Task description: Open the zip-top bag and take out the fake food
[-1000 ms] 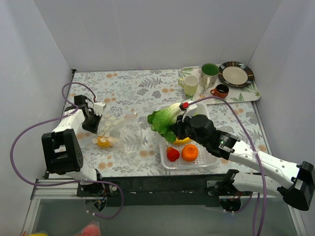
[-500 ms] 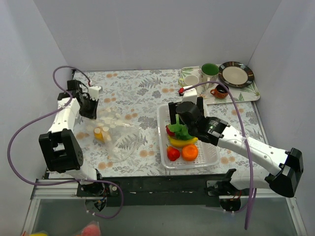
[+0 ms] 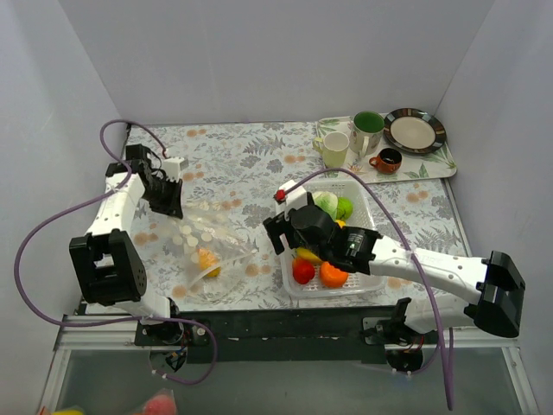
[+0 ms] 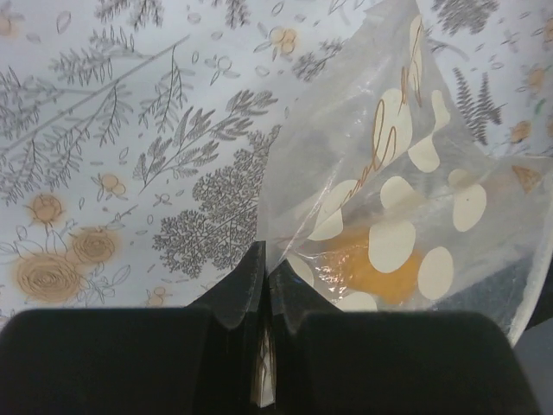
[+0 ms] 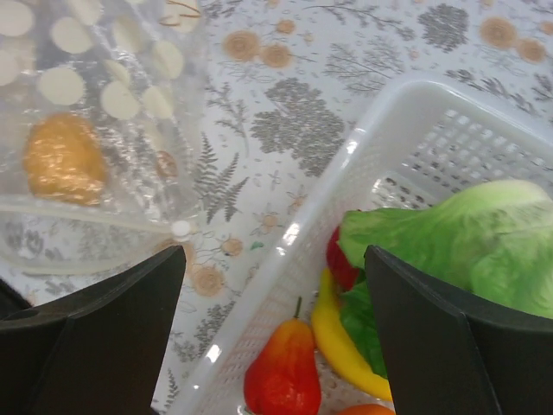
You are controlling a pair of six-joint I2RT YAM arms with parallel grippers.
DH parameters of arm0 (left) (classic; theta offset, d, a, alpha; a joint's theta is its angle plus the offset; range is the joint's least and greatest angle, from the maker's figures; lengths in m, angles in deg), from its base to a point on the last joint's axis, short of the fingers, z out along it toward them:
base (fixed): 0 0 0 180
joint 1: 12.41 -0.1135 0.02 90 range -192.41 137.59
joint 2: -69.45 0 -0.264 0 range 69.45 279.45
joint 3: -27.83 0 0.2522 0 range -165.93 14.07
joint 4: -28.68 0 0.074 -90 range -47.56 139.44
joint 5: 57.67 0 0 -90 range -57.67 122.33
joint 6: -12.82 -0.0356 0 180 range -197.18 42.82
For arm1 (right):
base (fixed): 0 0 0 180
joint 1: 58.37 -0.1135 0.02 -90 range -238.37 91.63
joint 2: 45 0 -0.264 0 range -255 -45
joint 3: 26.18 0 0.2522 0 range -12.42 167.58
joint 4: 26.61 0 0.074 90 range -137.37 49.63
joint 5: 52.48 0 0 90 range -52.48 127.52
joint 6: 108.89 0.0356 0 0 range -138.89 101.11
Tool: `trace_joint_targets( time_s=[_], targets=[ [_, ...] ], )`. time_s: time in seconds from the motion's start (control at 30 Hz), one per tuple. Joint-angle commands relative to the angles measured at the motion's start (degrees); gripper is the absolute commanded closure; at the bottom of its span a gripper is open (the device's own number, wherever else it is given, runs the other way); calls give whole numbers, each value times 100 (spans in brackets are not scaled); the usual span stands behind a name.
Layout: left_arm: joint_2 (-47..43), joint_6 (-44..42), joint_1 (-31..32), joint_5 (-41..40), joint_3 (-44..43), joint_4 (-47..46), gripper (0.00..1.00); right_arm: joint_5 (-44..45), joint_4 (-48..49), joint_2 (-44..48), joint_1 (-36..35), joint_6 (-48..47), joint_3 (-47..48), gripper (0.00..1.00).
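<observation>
The zip-top bag (image 3: 206, 246) lies crumpled on the table left of centre, clear with white dots. My left gripper (image 3: 170, 197) is shut on the bag's (image 4: 389, 164) far left corner. One orange piece of fake food (image 4: 380, 270) is still inside the bag, also showing in the right wrist view (image 5: 65, 160). My right gripper (image 5: 272, 337) is open and holds nothing, hovering over the left rim of the white basket (image 5: 346, 169). In the basket lie the lettuce (image 5: 449, 233), a red fruit (image 5: 285, 376) and a banana (image 5: 341, 341). An orange (image 3: 333, 275) and a lime (image 3: 346, 206) sit there too.
A tray (image 3: 436, 166) at the back right carries two mugs (image 3: 335, 149), a small brown cup (image 3: 386, 160) and a plate (image 3: 415, 130). White walls close in the table on three sides. Purple cables loop off both arms.
My right gripper held the lettuce above the basket, let it go into the basket and now hangs open at its left rim. My left gripper kept its hold while the bag shifted towards the front.
</observation>
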Motion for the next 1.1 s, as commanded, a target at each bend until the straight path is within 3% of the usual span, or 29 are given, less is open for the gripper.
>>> trace_joint_targets(
  time_s=[0.0, 0.1, 0.23, 0.33, 0.57, 1.07],
  targets=[
    [60, 301, -12, -807, 222, -289, 100, -838, 923, 171, -347, -356, -326, 9],
    [61, 381, -12, -149, -323, 46, 100, -1455, 1502, 268, -496, -418, -512, 11],
    [254, 496, 5, -315, -341, -42, 100, -2027, 1925, 111, -655, -436, -732, 16],
    [307, 574, -3, -517, 115, -304, 100, -2317, 2127, -249, -761, -479, -627, 18],
    [316, 733, -3, -1308, 986, -1341, 100, -3284, 2233, -1706, -761, -812, 249, 6],
    [254, 425, -3, -1678, 1434, -1694, 100, -3924, 1891, -3369, -532, -1095, 1464, 3]
  ],
)
